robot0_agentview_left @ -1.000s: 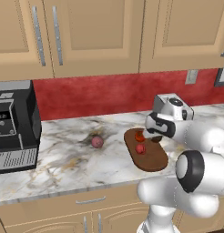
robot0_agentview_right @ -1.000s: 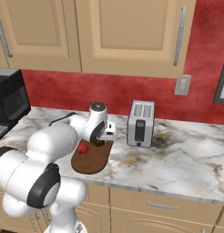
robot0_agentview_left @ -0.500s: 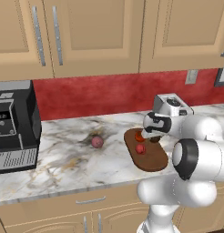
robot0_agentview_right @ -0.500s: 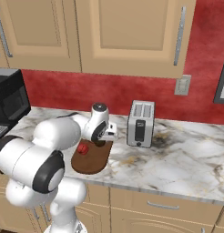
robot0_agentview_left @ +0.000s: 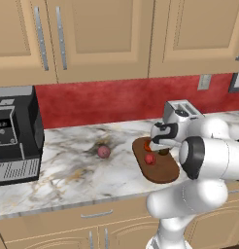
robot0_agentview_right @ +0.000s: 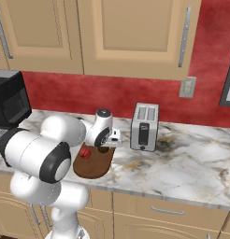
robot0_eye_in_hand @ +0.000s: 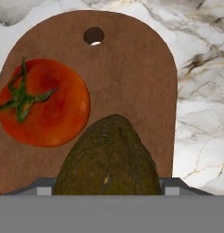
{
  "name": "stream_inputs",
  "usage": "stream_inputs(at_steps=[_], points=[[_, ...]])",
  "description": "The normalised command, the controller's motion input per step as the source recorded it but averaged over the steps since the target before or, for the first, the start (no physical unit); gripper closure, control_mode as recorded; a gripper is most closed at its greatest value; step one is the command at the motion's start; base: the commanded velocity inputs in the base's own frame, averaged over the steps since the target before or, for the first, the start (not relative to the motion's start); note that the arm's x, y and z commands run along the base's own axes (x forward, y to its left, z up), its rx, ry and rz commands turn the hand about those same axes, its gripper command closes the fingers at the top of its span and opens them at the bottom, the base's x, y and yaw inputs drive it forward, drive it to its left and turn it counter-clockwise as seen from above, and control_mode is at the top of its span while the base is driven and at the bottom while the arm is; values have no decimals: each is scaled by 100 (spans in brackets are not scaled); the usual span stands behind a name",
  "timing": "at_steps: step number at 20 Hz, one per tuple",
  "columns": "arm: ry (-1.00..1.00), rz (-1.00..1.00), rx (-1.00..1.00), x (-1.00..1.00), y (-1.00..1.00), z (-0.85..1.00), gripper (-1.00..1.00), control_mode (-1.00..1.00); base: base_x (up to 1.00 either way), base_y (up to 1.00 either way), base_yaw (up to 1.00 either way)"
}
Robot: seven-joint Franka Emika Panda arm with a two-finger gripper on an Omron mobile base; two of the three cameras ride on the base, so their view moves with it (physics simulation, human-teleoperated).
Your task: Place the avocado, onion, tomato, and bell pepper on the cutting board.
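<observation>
- Tool (robot0_agentview_left: 162, 146) is low over the far end of the board (robot0_agentview_left: 162, 171). The avocado (robot0_eye_in_hand: 108, 158) sits right betw. its tips, but the tips are cut off in the hand view, so can't tell if it is clamped or loose.
- Avocado (robot0_agentview_left: 163, 151) is over the board, dark olive w/ a bumpy skin.
- Tomato (robot0_eye_in_hand: 43, 102) lies on the board just beside the avocado, green stem up, near the board's hole.
- One more red ball (robot0_agentview_left: 150, 158) lies on the board, nearer the front edge; can't tell if it's the pepper.
- Onion (robot0_agentview_left: 103, 151) is on the counter (robot0_agentview_left: 68, 170), well apart from the board, to its left.
- Toaster (robot0_agentview_right: 144, 126) stands by the red wall, near the board.
- Black coffee box (robot0_agentview_left: 14, 133) stands at the far left.
</observation>
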Motion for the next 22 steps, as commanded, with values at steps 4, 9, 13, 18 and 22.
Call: stream_inputs(at_steps=[4, 9, 13, 18, 22], points=[[0, 0, 0, 2, 0, -14, 100, -100, 0, 0, 0], [0, 0, 0, 0, 0, -16, 100, -100, 0, 0, 0], [0, 0, 0, 0, 0, -15, -100, -100, 0, 0, 0], [-1, 0, 0, -11, 0, 0, -100, -100, 0, 0, 0], [-3, 1, 0, -18, 0, 6, -100, -100, 0, 0, 0]])
